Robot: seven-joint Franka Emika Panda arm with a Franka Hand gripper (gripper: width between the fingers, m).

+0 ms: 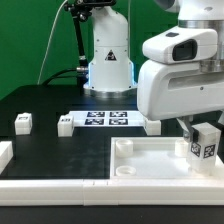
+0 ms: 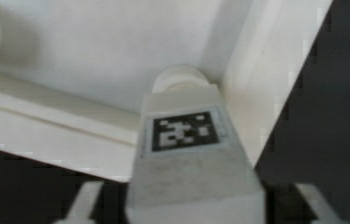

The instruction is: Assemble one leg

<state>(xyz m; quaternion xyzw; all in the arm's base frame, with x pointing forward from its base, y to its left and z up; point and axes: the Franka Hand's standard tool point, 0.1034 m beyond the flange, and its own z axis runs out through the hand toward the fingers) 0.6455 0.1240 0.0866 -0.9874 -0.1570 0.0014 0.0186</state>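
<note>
My gripper (image 1: 203, 138) is shut on a leg (image 1: 205, 147), a small white block with a black-and-white tag. It holds the leg upright over the corner of the large white square tray-like part (image 1: 150, 165) nearest the exterior view's right. In the wrist view the leg (image 2: 186, 130) fills the space between the fingers (image 2: 97, 200) of the gripper (image 2: 193, 208), and its tip is at the tray part's round corner socket. I cannot tell whether the tip touches the tray part. Two loose legs (image 1: 22, 122) (image 1: 66, 124) lie on the black table at the exterior view's left.
The marker board (image 1: 108, 119) lies behind the tray part, in front of the robot's base (image 1: 108, 65). Another small white part (image 1: 151, 126) shows partly behind the arm. A white edge piece (image 1: 5, 152) sits at the exterior view's far left.
</note>
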